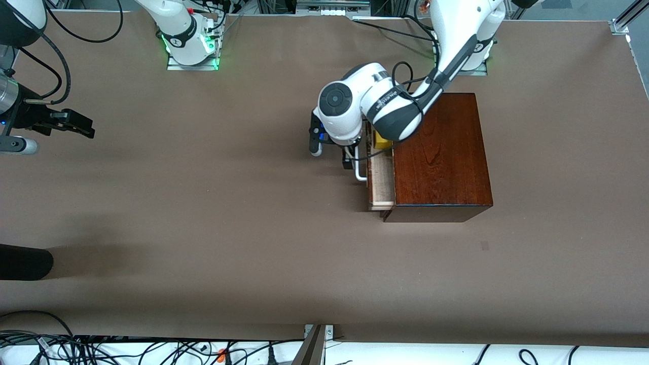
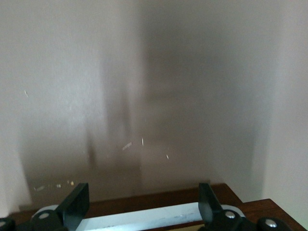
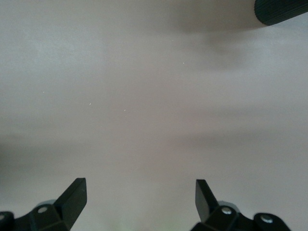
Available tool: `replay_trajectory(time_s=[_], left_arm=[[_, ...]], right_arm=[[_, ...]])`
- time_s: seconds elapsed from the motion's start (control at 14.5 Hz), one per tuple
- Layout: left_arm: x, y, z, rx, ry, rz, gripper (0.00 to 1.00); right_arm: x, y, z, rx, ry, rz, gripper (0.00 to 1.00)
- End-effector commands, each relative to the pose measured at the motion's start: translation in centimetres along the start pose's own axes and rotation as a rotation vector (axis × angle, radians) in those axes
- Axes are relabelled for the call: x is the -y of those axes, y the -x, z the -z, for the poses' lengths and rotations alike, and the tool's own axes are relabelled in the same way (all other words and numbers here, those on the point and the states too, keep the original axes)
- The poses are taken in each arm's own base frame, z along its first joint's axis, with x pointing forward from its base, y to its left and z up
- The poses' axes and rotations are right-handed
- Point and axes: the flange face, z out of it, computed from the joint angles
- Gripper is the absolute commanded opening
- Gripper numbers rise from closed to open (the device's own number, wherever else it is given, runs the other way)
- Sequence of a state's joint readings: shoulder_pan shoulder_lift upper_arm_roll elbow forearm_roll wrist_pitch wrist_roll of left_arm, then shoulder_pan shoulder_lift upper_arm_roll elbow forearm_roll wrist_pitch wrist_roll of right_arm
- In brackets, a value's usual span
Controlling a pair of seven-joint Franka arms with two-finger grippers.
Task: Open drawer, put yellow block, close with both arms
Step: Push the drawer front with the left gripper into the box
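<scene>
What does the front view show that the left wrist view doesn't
Only the front view shows the yellow block lying in the partly open drawer, the whole wooden box, and the right claw, open, waiting over bare table toward the right arm's end. Only the left wrist view shows the left claw up close: its fingers stand open, one at each end of the white handle, not clamped on it. Both show that handle, the drawer's dark front and the brown table.
</scene>
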State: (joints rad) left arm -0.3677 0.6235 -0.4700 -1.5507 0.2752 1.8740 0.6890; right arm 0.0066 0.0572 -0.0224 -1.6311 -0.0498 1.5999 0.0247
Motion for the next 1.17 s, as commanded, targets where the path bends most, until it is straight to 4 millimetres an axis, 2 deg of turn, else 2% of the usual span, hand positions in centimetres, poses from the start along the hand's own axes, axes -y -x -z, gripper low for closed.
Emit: replay_trajectory(time_s=[0.0,0.21,0.62,0.69,0.83,1.1], left_arm=[[1.5,3.3,1.2,0.053,-0.013,0.015,1.0],[2.4,5.0,1.4,0.062,0.0,0.043,1.0],[2.3,4.8,1.8,0.06,-0.002,0.042,1.0],[2.2,5.0,2.3,0.06,-0.01,0.043,1.0],[2.5,5.8,2.2,0.072,0.002,0.054,1.0],[2.4,5.7,2.2,0.072,0.004,0.053,1.0]], right_arm=[[0.2,0.5,0.1,0.007,-0.002,0.0,1.0],[0.1,0.4,0.5,-0.01,-0.004,0.003,1.0],[-0.1,-0.1,0.1,-0.014,-0.011,0.009,1.0],[0.1,-0.1,0.1,-0.016,-0.025,0.009,1.0],[0.1,-0.1,0.2,-0.02,-0.03,0.007,1.0],[0.1,-0.1,0.3,-0.022,-0.032,0.007,1.0]])
